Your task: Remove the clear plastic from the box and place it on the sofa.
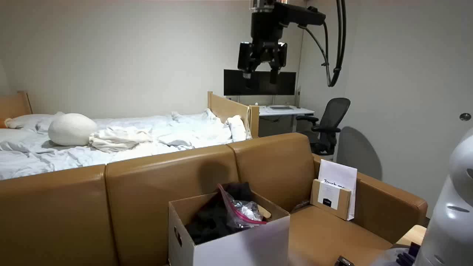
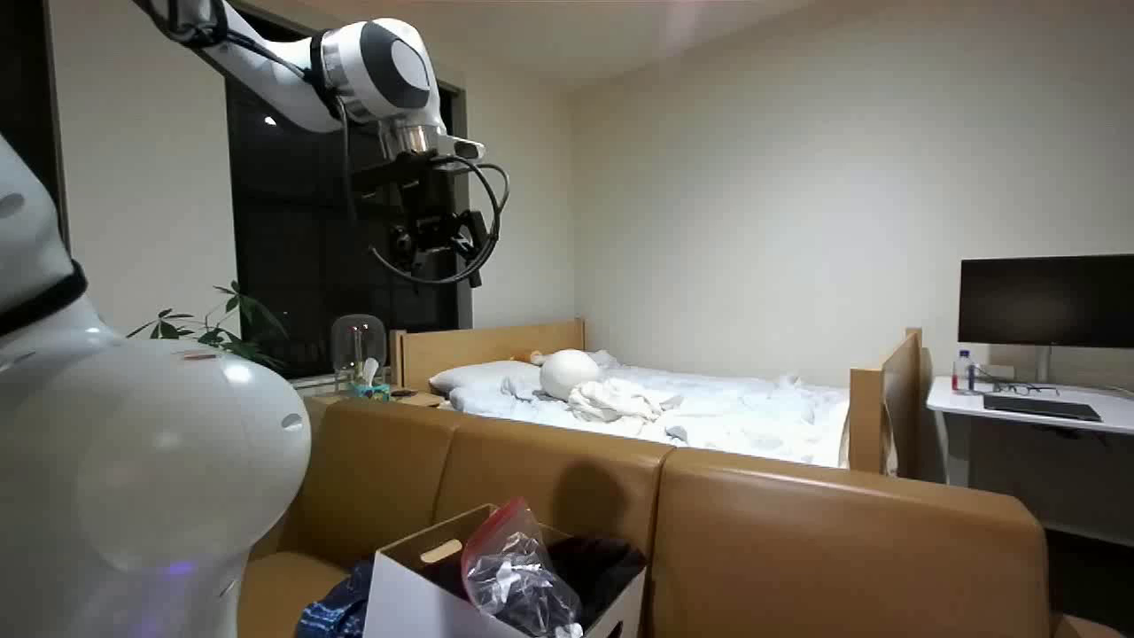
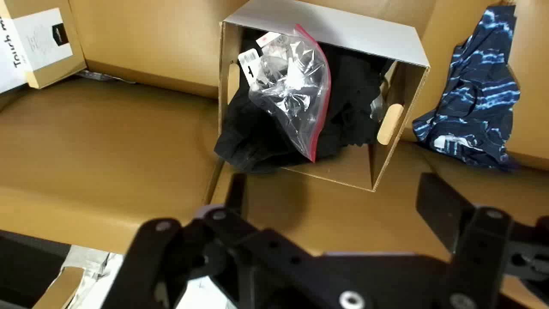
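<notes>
Beneath a raised robot gripper (image 1: pixel 260 77), its fingers (image 3: pixel 441 210) spread wide, stretched a brown sofa (image 1: pixel 166 177) in a pale-walled room (image 2: pixel 753 204). Below the gripper, one red-edged clear plastic bag (image 3: pixel 291 86) lay over black cloth (image 3: pixel 354 94) inside one white box (image 1: pixel 244 247), whose sides hemmed it in; two white tags (image 3: pixel 249 64) showed against the bag. One blue patterned cloth (image 3: pixel 476 98) lay off one side of the gripper, one brown carton (image 1: pixel 343 203) rested off the opposite side. Beyond the gripper stood one bed (image 1: pixel 229 109), one monitor (image 1: pixel 286 84) and one chair (image 1: pixel 334 114).
</notes>
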